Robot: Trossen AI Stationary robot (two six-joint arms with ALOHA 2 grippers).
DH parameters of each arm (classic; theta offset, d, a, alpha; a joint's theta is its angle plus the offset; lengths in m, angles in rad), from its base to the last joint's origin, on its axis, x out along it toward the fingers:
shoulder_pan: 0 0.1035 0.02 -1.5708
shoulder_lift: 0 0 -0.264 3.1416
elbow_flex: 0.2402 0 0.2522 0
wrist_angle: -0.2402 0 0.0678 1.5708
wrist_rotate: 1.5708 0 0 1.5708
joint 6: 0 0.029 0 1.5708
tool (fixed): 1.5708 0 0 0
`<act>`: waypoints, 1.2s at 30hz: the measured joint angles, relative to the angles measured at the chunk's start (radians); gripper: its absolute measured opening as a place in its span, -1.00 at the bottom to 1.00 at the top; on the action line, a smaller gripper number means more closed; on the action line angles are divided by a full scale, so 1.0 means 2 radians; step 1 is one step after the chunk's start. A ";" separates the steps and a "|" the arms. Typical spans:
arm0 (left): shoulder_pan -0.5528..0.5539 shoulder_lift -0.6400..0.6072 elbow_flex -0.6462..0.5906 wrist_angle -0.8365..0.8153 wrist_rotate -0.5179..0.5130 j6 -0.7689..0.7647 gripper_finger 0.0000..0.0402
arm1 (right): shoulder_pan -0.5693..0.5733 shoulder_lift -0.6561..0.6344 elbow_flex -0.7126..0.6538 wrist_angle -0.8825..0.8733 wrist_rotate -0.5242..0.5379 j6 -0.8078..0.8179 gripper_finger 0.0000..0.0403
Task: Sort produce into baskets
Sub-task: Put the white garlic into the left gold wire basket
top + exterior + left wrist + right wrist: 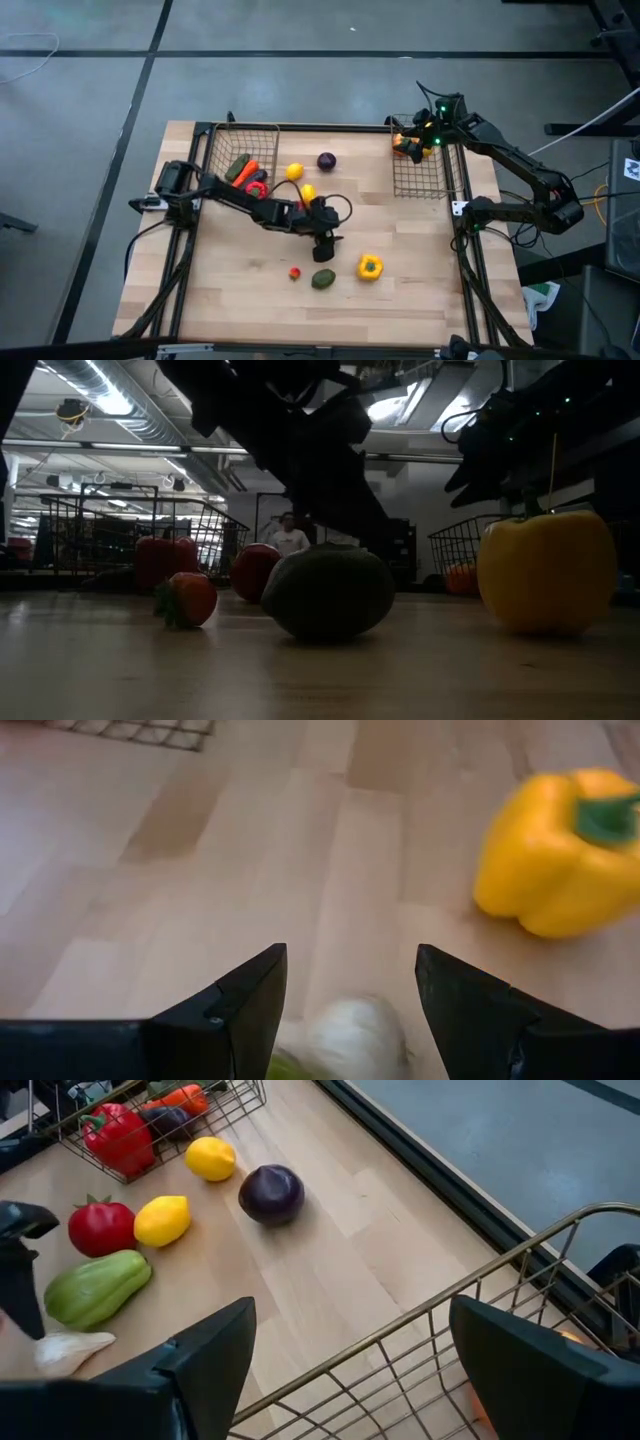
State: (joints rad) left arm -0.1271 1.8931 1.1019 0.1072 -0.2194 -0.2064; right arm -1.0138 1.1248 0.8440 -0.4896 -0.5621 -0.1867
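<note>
My left gripper is open at mid-table, slanting down. A small whitish piece lies on the wood between its fingers, apart from both. The yellow pepper, avocado and tiny red strawberry lie nearer the front edge. My right gripper hangs open over the right basket, its fingers either side of the rim; an orange piece lies inside. The left basket holds a cucumber, carrot and red pepper.
Two lemons, a purple piece, a red tomato and a pale green piece lie between the baskets, beside my left arm. A person stands in the room beyond the table.
</note>
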 joint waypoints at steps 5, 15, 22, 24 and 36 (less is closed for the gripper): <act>-0.009 0.007 0.000 -0.004 0.001 0.034 0.09 | 0.000 0.000 0.000 0.000 0.000 0.000 0.64; -0.008 0.029 0.000 -0.011 0.000 0.039 0.09 | 0.000 0.000 0.000 0.000 0.000 0.000 0.64; -0.009 0.045 0.000 -0.012 0.001 0.039 0.09 | 0.000 0.000 0.000 0.000 0.001 0.000 0.64; -0.009 0.046 0.000 -0.020 0.001 0.040 0.09 | 0.000 0.000 0.000 -0.001 0.001 0.000 0.64; -0.009 0.045 0.000 -0.032 0.001 0.045 0.09 | 0.000 0.000 0.000 -0.001 0.002 0.000 0.64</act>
State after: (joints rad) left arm -0.1444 1.9835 1.1027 0.0442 -0.2180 -0.1158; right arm -1.0138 1.1255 0.8440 -0.4919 -0.5591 -0.1871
